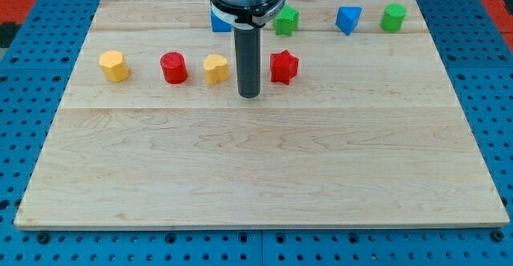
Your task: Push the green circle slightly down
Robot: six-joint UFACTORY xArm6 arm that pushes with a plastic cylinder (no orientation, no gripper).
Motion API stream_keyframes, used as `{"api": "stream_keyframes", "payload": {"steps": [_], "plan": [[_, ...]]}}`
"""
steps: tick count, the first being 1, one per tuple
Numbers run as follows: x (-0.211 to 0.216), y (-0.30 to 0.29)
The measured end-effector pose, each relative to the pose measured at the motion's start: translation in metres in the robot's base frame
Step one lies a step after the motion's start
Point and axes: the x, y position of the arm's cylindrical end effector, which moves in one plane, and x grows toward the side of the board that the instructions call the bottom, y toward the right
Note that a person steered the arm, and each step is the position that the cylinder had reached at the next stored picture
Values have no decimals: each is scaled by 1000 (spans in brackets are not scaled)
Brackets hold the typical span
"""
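Observation:
The green circle is a green cylinder near the board's top right corner. My tip is the lower end of the dark rod, in the upper middle of the board, far to the left of the green circle and below it. The tip stands between a yellow block on its left and a red star on its right, touching neither. A blue block lies just left of the green circle.
A green star-like block and a blue block, partly hidden by the arm, lie along the top. A red cylinder and a yellow hexagon lie at the left. The wooden board sits on a blue pegboard.

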Motion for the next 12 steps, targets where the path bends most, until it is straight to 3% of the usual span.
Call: {"api": "stream_keyframes", "payload": {"steps": [2, 3, 5, 6, 7, 10, 12], "plan": [[5, 71], [-14, 159], [-99, 287], [-162, 314], [-204, 267], [-86, 247], [-102, 184]]}}
